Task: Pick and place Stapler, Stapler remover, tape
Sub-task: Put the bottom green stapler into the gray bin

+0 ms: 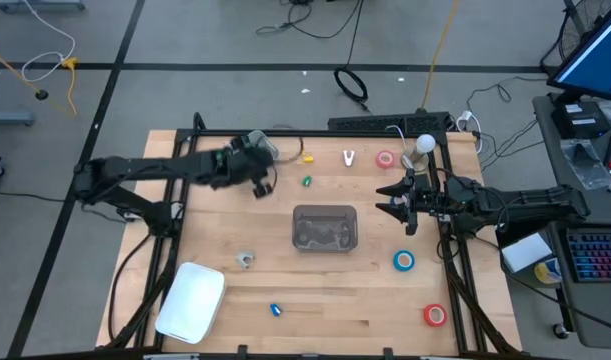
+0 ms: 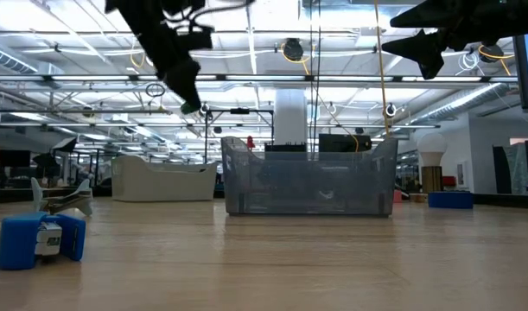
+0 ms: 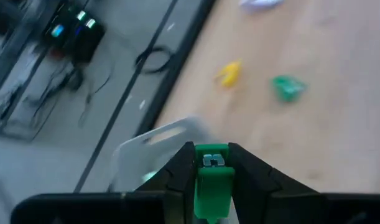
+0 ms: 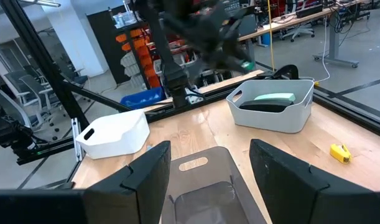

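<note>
My left gripper (image 1: 261, 186) hangs above the table's far left part, shut on a small bright-green stapler remover (image 3: 211, 177). The mint-green stapler (image 4: 273, 98) lies inside a pale grey bin (image 4: 270, 115) at the far left, close behind that arm. Four tape rolls lie flat on the right side: a red one (image 1: 385, 158), two blue ones (image 1: 404, 261) and another red one (image 1: 435, 315). My right gripper (image 1: 383, 200) waits open and level, right of the clear bin (image 1: 325, 228), with nothing between its fingers. My left gripper pinches the green stapler remover (image 3: 213, 163) between its two fingers (image 3: 177, 171). The fingers slant downward. The remover's metal-tipped end (image 3: 211, 158) shows at the fingertips. It is lifted clear of the table.
A clear bin sits mid-table. A white bin (image 1: 190, 300) stands at the near left. Other small removers lie about: green (image 1: 307, 181), yellow (image 1: 307, 157), white (image 1: 349, 157), grey (image 1: 245, 260) and blue (image 1: 275, 310). A white bulb-shaped thing (image 1: 423, 146) stands at the far right.
</note>
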{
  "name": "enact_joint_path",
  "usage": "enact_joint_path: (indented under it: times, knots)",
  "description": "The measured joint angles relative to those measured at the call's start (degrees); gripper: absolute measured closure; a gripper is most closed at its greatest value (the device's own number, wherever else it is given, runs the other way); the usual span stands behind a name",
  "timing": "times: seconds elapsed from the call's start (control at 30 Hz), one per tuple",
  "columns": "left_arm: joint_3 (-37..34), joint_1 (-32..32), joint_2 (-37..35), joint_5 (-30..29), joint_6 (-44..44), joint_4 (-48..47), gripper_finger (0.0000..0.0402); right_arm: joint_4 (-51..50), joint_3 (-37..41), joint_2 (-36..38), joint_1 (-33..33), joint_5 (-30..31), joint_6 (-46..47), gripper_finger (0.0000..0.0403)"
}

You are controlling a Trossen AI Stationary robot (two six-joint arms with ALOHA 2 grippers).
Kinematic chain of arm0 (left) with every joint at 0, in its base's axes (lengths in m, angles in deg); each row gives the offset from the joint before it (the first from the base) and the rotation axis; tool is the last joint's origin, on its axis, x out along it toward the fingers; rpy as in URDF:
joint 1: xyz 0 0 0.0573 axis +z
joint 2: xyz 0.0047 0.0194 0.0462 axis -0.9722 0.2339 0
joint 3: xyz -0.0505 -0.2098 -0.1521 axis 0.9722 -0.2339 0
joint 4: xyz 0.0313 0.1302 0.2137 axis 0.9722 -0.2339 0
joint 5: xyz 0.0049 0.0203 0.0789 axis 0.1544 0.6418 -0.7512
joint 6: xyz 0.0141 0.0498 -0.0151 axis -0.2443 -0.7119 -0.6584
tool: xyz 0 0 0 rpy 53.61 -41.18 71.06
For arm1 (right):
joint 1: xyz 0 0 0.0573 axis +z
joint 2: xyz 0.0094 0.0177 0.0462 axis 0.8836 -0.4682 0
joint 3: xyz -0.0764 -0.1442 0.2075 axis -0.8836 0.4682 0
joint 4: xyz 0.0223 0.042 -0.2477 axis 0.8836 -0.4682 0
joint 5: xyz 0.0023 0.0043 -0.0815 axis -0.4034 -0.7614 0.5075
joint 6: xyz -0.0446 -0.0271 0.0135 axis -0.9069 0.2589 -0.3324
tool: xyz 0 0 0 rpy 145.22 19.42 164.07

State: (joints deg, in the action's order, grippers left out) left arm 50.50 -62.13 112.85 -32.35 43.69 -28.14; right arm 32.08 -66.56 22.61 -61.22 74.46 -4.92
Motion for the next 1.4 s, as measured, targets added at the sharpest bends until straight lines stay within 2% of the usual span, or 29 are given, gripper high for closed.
enact_joint_path:
  times: [0.23,0.4,0.67,0.9,1.4]
  knots:
    - [-0.02,13.15,3.25,4.53,2.38,-12.08,0.0322,-0.01,0.0,0.01,-0.02,0.0,0.21,0.019]
    - [-0.06,18.02,5.59,7.61,5.27,-15.94,0.0322,-0.09,0.0,0.0,-0.02,0.0,0.12,0.019]
    - [-0.03,20.67,9.7,10.39,8.46,-17.14,0.0321,-0.06,0.0,0.0,-0.01,0.01,0.22,0.019]
    - [-0.09,20.95,13.64,8.62,9.46,-22.97,0.0321,-0.41,0.0,0.02,-0.01,0.01,1.04,0.019]
    - [-0.06,22.02,16.37,8.65,9.09,-22.52,0.032,-0.46,0.0,0.02,-0.01,0.0,0.94,0.019]
